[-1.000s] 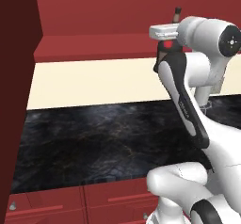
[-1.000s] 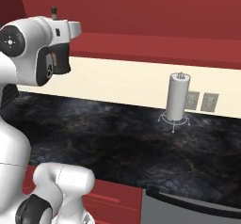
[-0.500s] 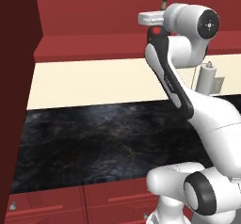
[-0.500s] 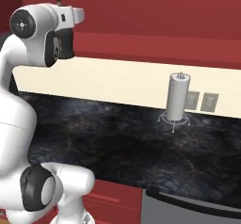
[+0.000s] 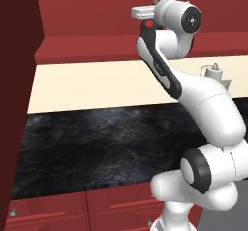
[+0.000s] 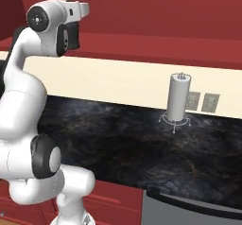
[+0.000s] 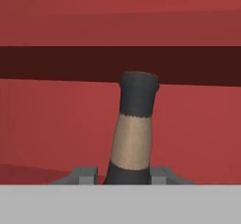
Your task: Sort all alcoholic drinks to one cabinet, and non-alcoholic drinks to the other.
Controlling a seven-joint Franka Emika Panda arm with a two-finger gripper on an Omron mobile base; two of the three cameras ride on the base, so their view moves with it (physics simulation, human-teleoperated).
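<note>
Now we carry dark bottle (image 7: 135,129) higher than second ago, swung toward upper cabinets (image 5: 97,11); jaws clamped on its neck; bench (image 5: 97,138) well below; cabinet placement pending.

Dark marbled surface (image 5: 97,138) under a cream backsplash (image 5: 92,84). Red upper cabinets (image 6: 156,11) above, red drawers (image 5: 72,208) below. White cylindrical holder (image 6: 179,99) stands beside two wall outlets (image 6: 202,102).
</note>
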